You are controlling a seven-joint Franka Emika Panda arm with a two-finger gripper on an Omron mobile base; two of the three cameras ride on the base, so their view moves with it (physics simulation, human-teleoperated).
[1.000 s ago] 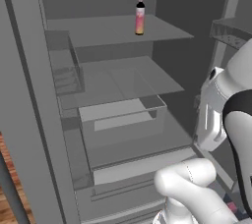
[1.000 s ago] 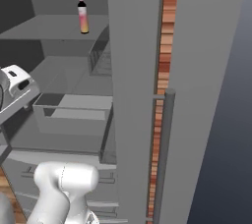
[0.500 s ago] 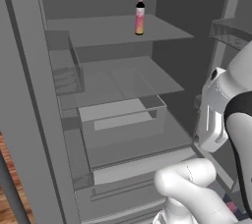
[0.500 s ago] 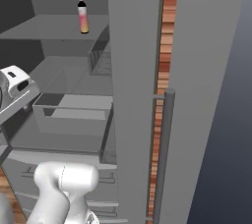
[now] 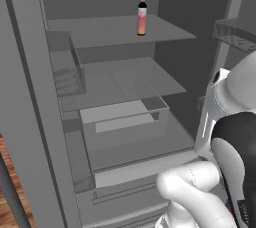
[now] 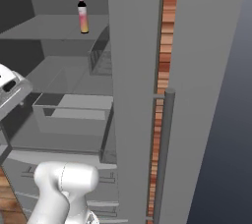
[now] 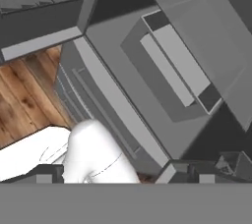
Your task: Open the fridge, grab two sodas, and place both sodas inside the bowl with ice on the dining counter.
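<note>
With the fridge (image 5: 30,97) doors swung wide, I keep my fingers spread and empty, ready for the pink-orange soda (image 5: 142,18) standing alone on the top shelf (image 5: 100,32).

Lighting: we record flat, even, rendered light with no visible source and no glare. Interior of the tall grey open-doored fridge (image 5: 120,97) mid-grey, dimming to near black at its back wall and upper corners. Shadows: soft and faint under the translucent grey shelves (image 5: 115,32). Sharpness: we find edges slightly soft and blocky (low resolution); no motion blur. White robot arm reads brightest.
</note>
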